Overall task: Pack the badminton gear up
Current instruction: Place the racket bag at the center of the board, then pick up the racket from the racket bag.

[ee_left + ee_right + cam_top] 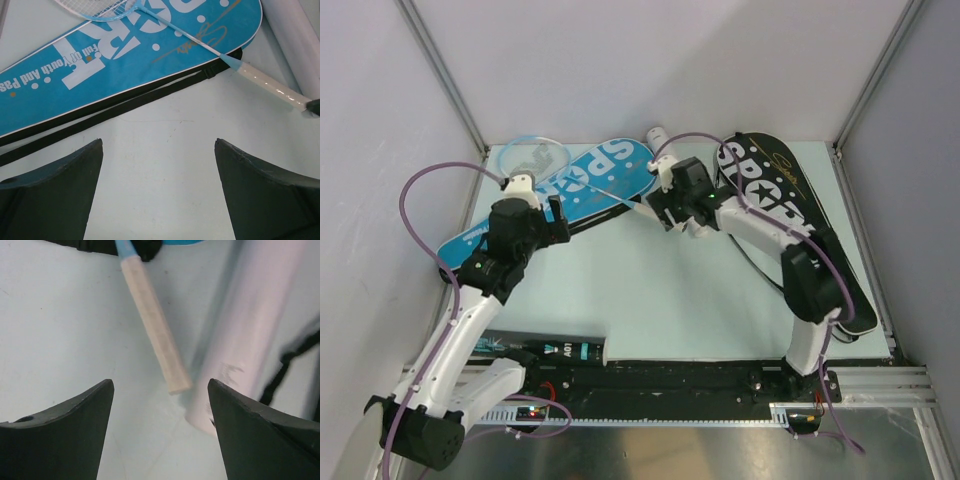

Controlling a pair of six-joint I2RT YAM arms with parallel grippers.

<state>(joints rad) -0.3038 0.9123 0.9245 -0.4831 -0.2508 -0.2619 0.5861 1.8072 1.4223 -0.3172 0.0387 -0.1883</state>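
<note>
Pale green surface [650,290], grey walls; blue cover [125,45] reads "SPORT" and "Full Of Youth And Pas", black cover [775,185] at far right shows "SPOR". Light-blue racket [270,85] lies across the blue cover, its grip beside the white tube [245,330]. Left gripper [159,145] hovers by the cover's strap [100,107], jaws apart; right gripper [160,385] reaches in over the grip, jaws apart, grip lying loose ahead.

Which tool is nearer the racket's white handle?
Right. The right tool hangs open over the end of the racket handle; the left tool is open over the table, the handle off toward its view's upper right.
</note>
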